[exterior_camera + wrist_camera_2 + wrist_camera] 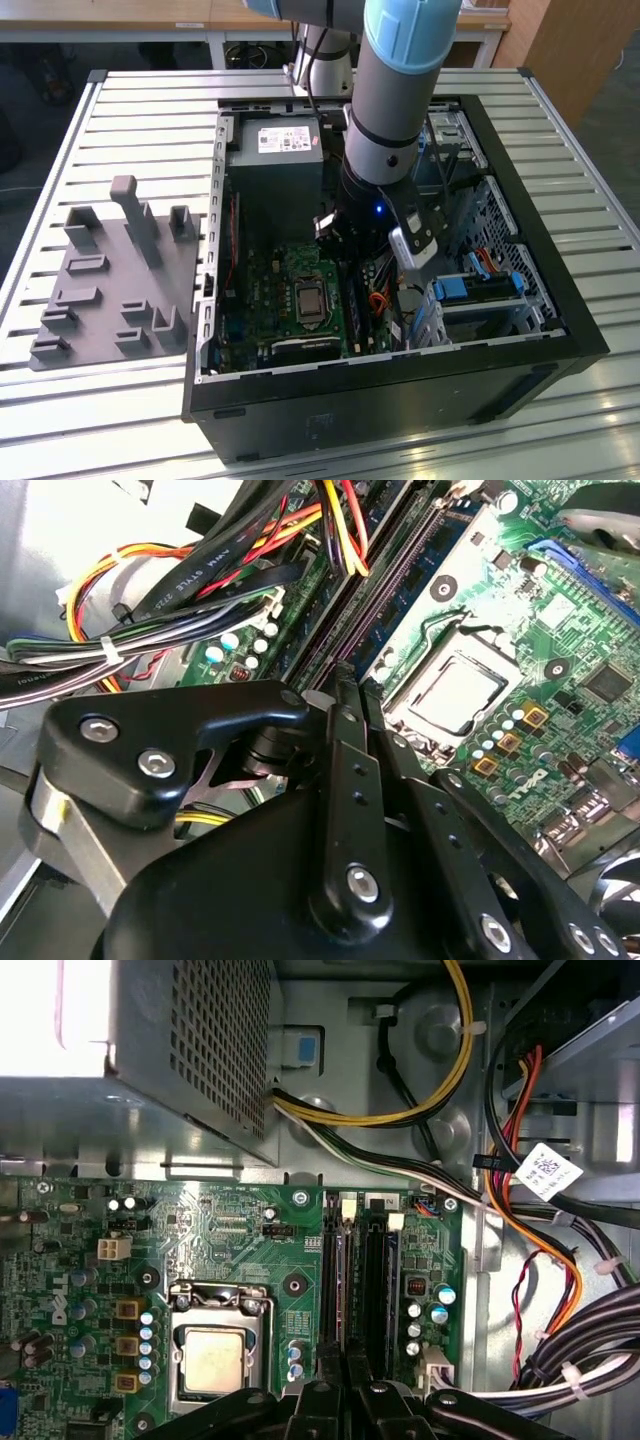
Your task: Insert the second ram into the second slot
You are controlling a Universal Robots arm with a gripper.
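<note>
The arm [390, 110] reaches down into the open case [400, 390], which lies on the desk [130, 110], a little to the exterior view's right of centre. In both wrist views the hand [340, 1365] sits low over the slot bank [355, 1280], beside the processor socket [215, 1355]. Its fingers [345, 740] are drawn nearly together, with a slim gap between them. The ram [350, 1280] appears as a thin strip seen edge-on, running out from that gap along the bank, so the hand is judged clenched on it. How deeply it is seated cannot be told. Its long axis lies parallel to the slots and to the socket's side. One end points toward the power supply [190, 1050] and the other lies under the hand. The flat faces stand upright and the contact edge points down to the board [230, 1230]. The ram is judged light, stiff and thin, and fragile at its chips and contacts. It should be held by the top edge or bare faces near mid-length. Loose cables [200, 590] lie just beside the bank.
</note>
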